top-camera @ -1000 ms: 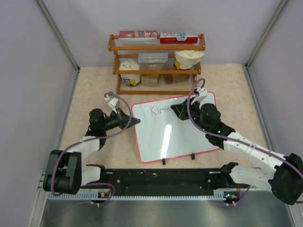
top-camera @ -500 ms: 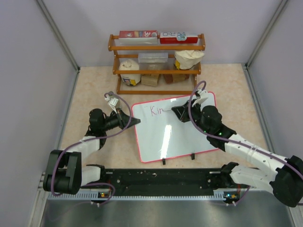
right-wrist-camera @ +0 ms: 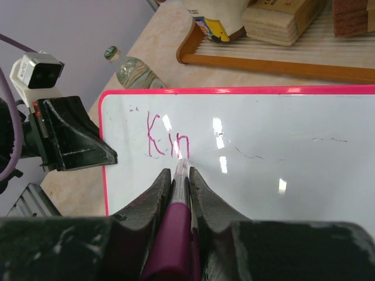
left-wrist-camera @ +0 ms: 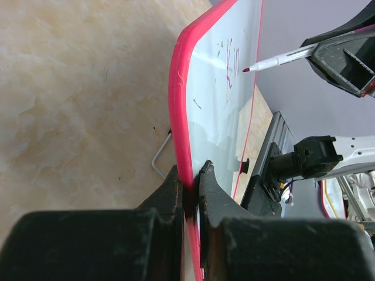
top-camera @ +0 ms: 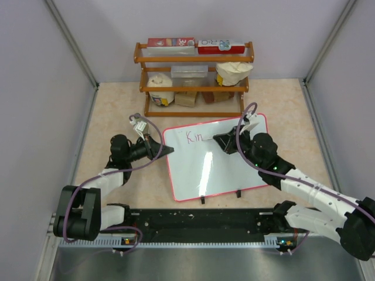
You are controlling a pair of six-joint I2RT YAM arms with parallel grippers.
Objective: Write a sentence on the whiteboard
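Presently on the table, largest first:

1. Whiteboard (top-camera: pixel 218 170): lies between the two arms, its long axis running left to right across the table and slightly skewed. The red-pink frame is whole. The glossy face is blank except at the far-left corner.

2. Right gripper (top-camera: pixel 225 142): reaches in over the board from its right side, to near the middle of the far half, fingers pointing towards the left. The jaws are pressed together on the barrel of a marker. This arm is the nearer one to the writing line.

3. Left gripper (left-wrist-camera: pixel 188 186): sits at the middle of the board's left edge, jaws pinched onto the frame from both faces. Judged to be steadying the board, not writing.

4. Marker (right-wrist-camera: pixel 173 231): magenta barrel and a white nose, held lengthwise between the right fingers. The tip sits just right of the last letter, at its foot. Contact with the surface cannot be confirmed; the left wrist view suggests the tip is at, or barely off, the face.

5. Sentence (right-wrist-camera: pixel 167 139): thin pink strokes reading "Kin", near the far-left corner. The task is judged barely begun.

Governing relation: the unwritten board lies to the right of the tip, along the long axis, so the next stroke should travel rightward with the tip set on the face.
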